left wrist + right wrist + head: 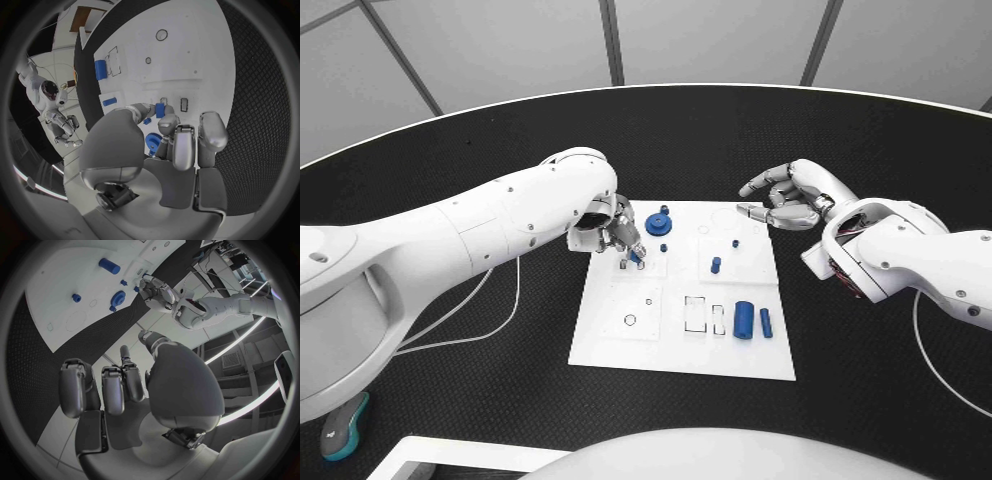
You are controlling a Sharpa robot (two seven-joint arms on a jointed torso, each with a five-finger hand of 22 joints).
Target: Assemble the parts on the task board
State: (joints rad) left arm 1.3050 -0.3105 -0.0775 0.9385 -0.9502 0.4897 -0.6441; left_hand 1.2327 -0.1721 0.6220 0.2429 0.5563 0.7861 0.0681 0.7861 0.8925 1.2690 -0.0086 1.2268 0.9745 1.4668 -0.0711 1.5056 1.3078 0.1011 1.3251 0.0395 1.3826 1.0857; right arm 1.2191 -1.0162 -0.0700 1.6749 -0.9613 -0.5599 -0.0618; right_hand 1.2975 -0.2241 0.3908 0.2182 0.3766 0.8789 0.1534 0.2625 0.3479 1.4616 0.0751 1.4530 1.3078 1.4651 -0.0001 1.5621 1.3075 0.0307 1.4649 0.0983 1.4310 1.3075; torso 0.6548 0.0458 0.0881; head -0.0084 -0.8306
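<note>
White task board (682, 340) lies mid-table on black table (473, 340). Left hand (610, 230) sits over the board's far left corner, fingertips pinching a small blue part (160, 110) above the board. Blue gear (659, 221) just beside it. Blue cylinder (743, 319) lies near the board's near right side. Right hand (790, 197) hovers off the far right corner, fingers loosely curled, holding nothing.

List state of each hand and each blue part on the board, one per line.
left hand: pinching a small blue part over the task board
right hand: fingers curled, holding nothing
blue gear: standing on board
large blue cylinder: lying flat
slim blue pin: lying beside it
</note>
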